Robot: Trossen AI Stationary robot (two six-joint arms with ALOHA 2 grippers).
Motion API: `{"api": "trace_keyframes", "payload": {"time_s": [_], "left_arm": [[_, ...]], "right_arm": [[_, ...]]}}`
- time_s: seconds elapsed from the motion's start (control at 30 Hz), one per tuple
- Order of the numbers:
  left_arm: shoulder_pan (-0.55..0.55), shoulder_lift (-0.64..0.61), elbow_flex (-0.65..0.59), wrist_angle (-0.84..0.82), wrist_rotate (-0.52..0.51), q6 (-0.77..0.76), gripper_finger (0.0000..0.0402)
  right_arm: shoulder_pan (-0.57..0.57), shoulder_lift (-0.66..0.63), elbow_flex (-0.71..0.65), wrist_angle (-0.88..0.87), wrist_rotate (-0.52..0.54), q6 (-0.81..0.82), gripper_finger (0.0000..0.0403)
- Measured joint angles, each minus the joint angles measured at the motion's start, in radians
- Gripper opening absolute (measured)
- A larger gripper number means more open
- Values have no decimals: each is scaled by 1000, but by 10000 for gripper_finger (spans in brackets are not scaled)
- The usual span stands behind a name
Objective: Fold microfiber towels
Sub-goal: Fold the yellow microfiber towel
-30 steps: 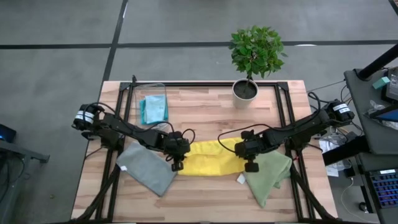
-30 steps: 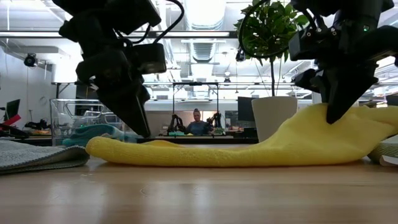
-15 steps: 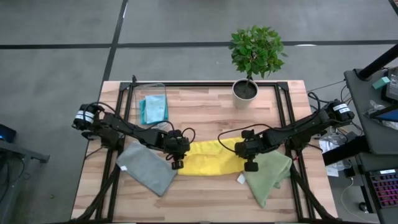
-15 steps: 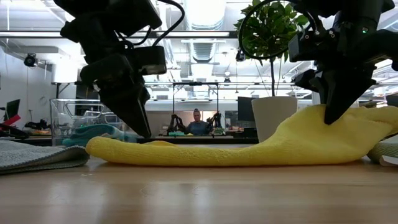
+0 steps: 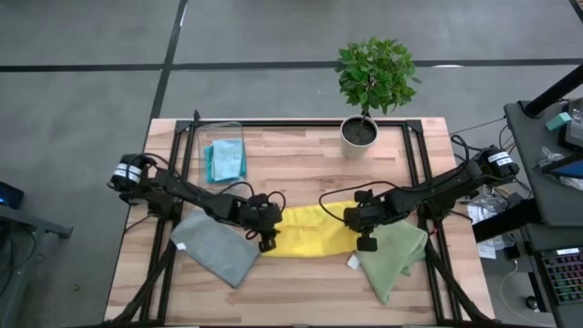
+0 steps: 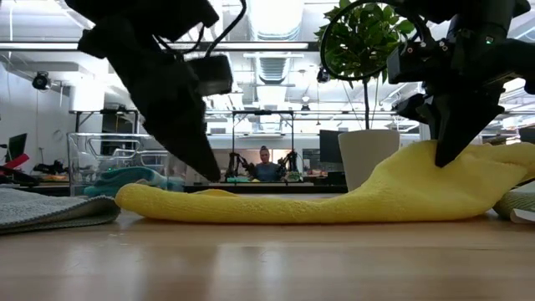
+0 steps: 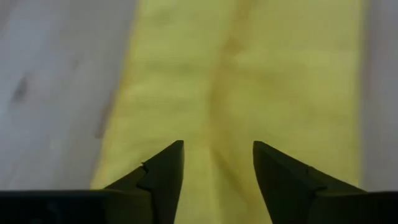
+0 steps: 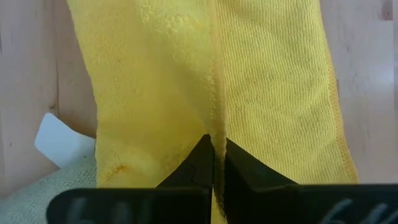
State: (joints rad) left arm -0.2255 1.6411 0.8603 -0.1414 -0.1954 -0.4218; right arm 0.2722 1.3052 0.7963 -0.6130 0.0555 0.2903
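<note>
1. While the yellow towel (image 5: 314, 232) lies folded into a long strip across the middle of the table (image 5: 301, 159), the right gripper (image 8: 216, 163) has its fingers clamped on a ridge of cloth at the strip's right end, lifting it a little, probably to keep the fold tight.
2. The left gripper (image 7: 217, 163) hangs over the strip's left end with its fingers apart and nothing between them, so that end lies flat.
3. The grey towel (image 5: 216, 244) sits just left of the strip and the olive green towel (image 5: 392, 255) just right of it, both seemingly waiting their turn.
4. The teal and light blue towels (image 5: 224, 159) rest in the clear bin (image 5: 239, 130) near the potted plant (image 5: 372, 87).
</note>
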Motion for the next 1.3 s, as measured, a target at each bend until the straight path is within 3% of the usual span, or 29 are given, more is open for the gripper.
{"api": "trace_keyframes", "payload": {"time_s": [0.67, 0.87, 1.1, 1.3], "left_arm": [[-28, 25, 17, -164, -15, -78, 186], [-28, 25, 17, -163, -10, -89, 138], [-29, 24, 18, -208, 11, -65, 20], [-31, -7, 46, -283, 3, -43, 2]], "right_arm": [[0, 0, -4, 4, 24, -6, 9], [0, 0, -4, 5, 25, -6, 9], [0, 0, -5, 4, 25, -6, 9], [0, -3, 0, -10, 25, -3, 9]]}}
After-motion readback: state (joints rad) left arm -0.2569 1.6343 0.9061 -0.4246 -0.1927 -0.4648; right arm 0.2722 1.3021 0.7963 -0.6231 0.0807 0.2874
